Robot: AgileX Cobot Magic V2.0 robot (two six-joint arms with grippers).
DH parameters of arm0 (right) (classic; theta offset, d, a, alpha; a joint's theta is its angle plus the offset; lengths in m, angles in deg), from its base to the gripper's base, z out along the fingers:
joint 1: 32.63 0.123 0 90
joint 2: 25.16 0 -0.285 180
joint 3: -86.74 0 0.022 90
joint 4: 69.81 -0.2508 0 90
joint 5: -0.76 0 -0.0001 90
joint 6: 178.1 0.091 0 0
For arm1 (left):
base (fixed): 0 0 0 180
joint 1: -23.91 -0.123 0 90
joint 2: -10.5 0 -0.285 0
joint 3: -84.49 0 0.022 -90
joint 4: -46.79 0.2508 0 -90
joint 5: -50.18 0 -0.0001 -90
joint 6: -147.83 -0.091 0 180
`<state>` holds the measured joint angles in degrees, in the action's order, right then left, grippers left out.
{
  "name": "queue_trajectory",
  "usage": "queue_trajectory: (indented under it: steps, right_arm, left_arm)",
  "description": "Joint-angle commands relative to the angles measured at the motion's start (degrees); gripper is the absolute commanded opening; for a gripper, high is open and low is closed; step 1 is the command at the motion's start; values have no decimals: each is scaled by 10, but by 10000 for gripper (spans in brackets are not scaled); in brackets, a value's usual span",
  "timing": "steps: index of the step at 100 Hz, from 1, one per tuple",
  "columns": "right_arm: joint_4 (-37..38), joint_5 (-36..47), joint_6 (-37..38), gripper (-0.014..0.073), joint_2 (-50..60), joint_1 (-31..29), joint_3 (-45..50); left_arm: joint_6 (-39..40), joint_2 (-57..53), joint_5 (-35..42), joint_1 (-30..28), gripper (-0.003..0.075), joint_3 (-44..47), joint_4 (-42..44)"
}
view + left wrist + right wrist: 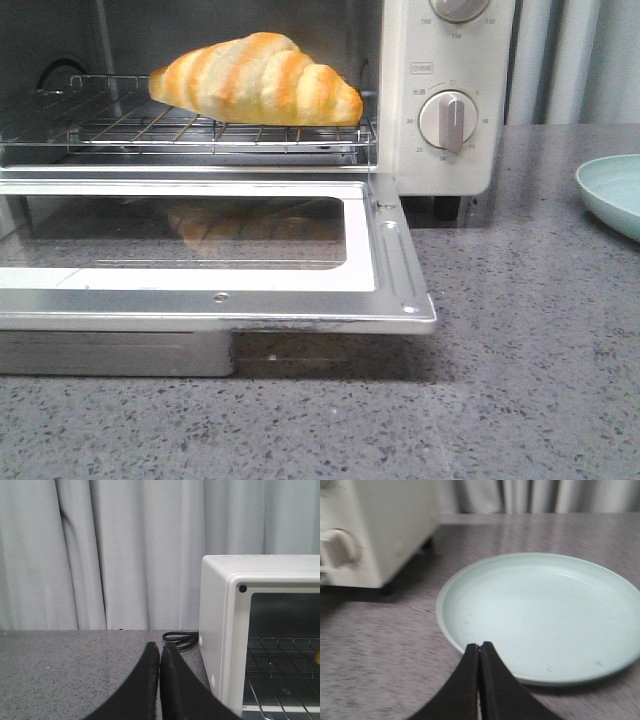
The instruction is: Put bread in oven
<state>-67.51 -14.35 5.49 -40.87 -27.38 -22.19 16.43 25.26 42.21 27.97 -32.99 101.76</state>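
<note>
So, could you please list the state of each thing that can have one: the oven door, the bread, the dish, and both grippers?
oven door: fully open, lying flat
bread: resting on the wire rack inside the oven
pale green dish: empty, on the countertop beside the oven
left gripper: shut, holding nothing
right gripper: shut, holding nothing, over the dish's rim

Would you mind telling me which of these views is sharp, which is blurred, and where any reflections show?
Front view: sharp; the bread is mirrored faintly in the open oven door glass. Left wrist view: fairly sharp, evenly lit. Right wrist view: blurred, the pale green plate and the oven's dial soft-edged.
</note>
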Motion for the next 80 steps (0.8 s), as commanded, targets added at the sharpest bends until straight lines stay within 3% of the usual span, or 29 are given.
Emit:
queue_trajectory:
  steps: [1, 21, 80]
  right_arm:
    - [-2, 48, -6, -76, -5, -45, -4]
    - [-2, 47, -6, -76, 20, -84, 29]
    - [27, 11, -28, -76, 96, -94, 75]
  left_arm:
    - [5, 7, 30, -2, -21, -15, 1]
    - [5, 7, 30, -2, -21, -15, 1]
    - [5, 7, 30, -2, -21, -15, 1]
